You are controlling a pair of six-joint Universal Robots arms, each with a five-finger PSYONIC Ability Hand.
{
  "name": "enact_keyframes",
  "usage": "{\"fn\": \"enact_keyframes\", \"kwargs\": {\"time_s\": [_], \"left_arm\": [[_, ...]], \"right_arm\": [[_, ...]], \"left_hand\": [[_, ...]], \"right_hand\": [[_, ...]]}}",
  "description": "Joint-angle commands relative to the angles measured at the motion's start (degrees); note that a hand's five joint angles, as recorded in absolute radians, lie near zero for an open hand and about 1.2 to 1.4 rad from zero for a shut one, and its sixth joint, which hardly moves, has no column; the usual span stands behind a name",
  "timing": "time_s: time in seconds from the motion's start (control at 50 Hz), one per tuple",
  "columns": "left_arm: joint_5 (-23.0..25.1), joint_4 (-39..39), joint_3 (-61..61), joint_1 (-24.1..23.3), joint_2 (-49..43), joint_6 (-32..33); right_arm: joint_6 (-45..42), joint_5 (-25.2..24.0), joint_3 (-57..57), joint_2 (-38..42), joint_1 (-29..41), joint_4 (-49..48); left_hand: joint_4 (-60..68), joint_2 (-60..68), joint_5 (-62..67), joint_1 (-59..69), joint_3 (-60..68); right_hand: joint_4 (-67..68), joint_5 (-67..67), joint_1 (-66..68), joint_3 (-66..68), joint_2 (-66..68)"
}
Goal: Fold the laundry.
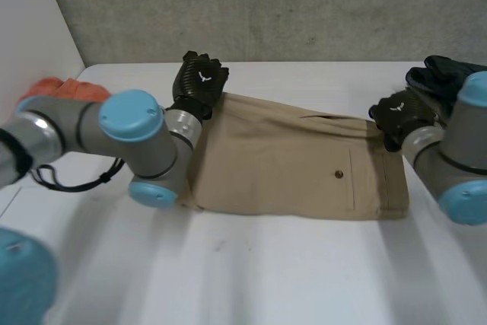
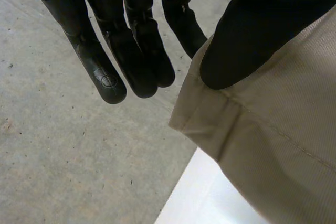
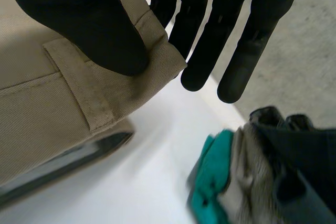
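Count first: one pair of khaki shorts [image 1: 289, 165], two robot hands, and two heaps of other laundry being left off to the sides. The shorts are being kept spread flat on the white counter [image 1: 266, 279] between the two hands. They're plain tan twill, with a back pocket being closed by a single dark button [image 1: 338, 174] nearer the right robot hand [image 1: 396, 116].

One far corner, a stitched leg hem [image 2: 210, 124], is being pinched by the left robot hand [image 1: 199, 80]. The thumb [image 2: 252, 30] is being pressed onto the top of the cloth, one finger is being tucked behind the edge, and the other fingers [image 2: 105, 72] are being held out straight just past the corner.

Same deal at the waistband end: the corner with a belt loop [image 3: 79, 85] is being nipped under the right robot hand's thumb, with the fingers being held straight beyond it.

An orange cloth [image 1: 65, 87] is being left beside the left arm. A dark heap [image 1: 445, 74] with a teal cloth [image 3: 210, 187] in it is being left just beyond the right robot hand.
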Motion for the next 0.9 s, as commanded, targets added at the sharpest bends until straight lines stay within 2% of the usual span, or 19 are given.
{"fn": "enact_keyframes", "kwargs": {"time_s": [0.02, 0.04, 0.06, 0.08, 0.16, 0.28, 0.38, 0.48, 0.52, 0.58, 0.6, 0.62, 0.72, 0.8, 0.9], "left_arm": [[0.6, 7.59, 7.16, -0.27, -8.5, -0.64], [0.77, 8.99, 6.46, -0.62, -8.5, -0.64], [0.95, 10.31, 5.58, -0.89, -8.5, -0.55], [1.21, 12.85, 3.4, -1.33, -7.8, -0.64], [1.48, 17.35, -2.06, -2.91, -3.94, -0.64], [0.95, 19.64, -13.13, -3.53, 3.88, -0.82], [0.78, 19.29, -20.95, -3.35, 8.27, -1.51], [-0.54, 19.29, -25.27, -3.35, 11.97, -5.2], [-1.16, 19.2, -25.89, -3.44, 12.68, -6.61], [-2.38, 18.41, -27.03, -3.53, 14.08, -9.07], [-2.65, 18.06, -27.21, -3.53, 14.35, -9.43], [-2.83, 17.71, -27.38, -3.44, 14.7, -9.69], [-3.35, 15.34, -28.78, -3.18, 17.59, -10.31], [-3.97, 12.44, -31.16, -3.09, 22.34, -10.92], [-3.88, 9.98, -34.32, -2.21, 28.57, -13.2]], "right_arm": [[0.66, 1.43, -5.48, 9.01, 1.37, -12.99], [1.01, 2.74, -5.39, 9.1, 1.72, -14.48], [1.18, 3.62, -5.04, 8.93, 1.9, -14.58], [1.45, 4.42, -4.69, 8.67, 2.07, -14.49], [3.9, 6.36, -0.48, 4.9, 2.51, -11.78], [9.09, 3.64, 8.4, -6.88, 2.07, -0.53], [11.91, -1.72, 13.85, -8.3, 0.32, 6.24], [12.0, -3.57, 17.9, -8.39, -2.32, 4.94], [11.82, -3.57, 18.78, -8.04, -2.93, 3.62], [11.29, -2.96, 18.69, -5.85, -3.46, 1.42], [11.03, -2.52, 18.43, -5.14, -3.81, 0.55], [10.86, -2.35, 18.34, -4.96, -4.16, 0.19], [7.09, -0.06, 19.74, -8.11, -7.33, -1.83], [-2.38, 1.69, 22.64, -16.8, -7.86, -3.94], [-14.08, 1.35, 21.86, -18.67, -6.11, -6.39]], "left_hand": [[-55.19, -55.02, -53.43, -51.75, -54.72], [-58.84, -58.67, -57.08, -55.39, -58.37], [-53.99, -53.82, -52.23, -50.55, -53.52], [-58.84, -58.67, -57.08, -55.39, -58.37], [-58.84, -58.67, -57.08, -55.39, -58.37], [-58.84, -58.67, -57.08, -55.39, -58.37], [-58.84, -58.67, -57.08, -55.39, -58.37], [-58.84, -58.67, -57.08, -55.39, -58.37], [-58.84, -58.67, -57.08, -55.39, -58.37], [-58.84, -58.67, -57.08, -55.39, -58.37], [-58.84, -58.67, -57.08, -55.39, -58.37], [-58.84, -58.67, -57.08, -55.39, -58.37], [-58.84, -58.67, -57.08, -55.39, -58.37], [-58.84, -58.67, -57.08, -55.39, -58.37], [-58.84, -58.67, -57.08, -55.39, -58.37]], "right_hand": [[-45.15, -45.26, -38.9, -44.68, -43.87], [-58.74, -58.85, -52.49, -58.27, -57.46], [-58.74, -58.85, -52.49, -58.27, -57.46], [-58.74, -58.85, -52.49, -58.27, -57.46], [-58.74, -58.85, -52.49, -58.27, -57.46], [-58.74, -58.85, -52.49, -58.27, -57.46], [-58.16, -58.27, -51.91, -57.69, -56.88], [-56.64, -56.75, -50.39, -56.17, -55.36], [-53.8, -53.9, -47.54, -53.32, -52.51], [-35.02, -35.13, -28.77, -34.55, -33.74], [-3.3, -3.41, 2.95, -2.83, -2.02], [11.11, 11.0, 17.36, 11.58, 12.39], [11.26, 11.15, 17.51, 11.73, 12.54], [11.26, 11.15, 17.51, 11.73, 12.54], [11.26, 11.15, 17.51, 11.73, 12.54]]}}
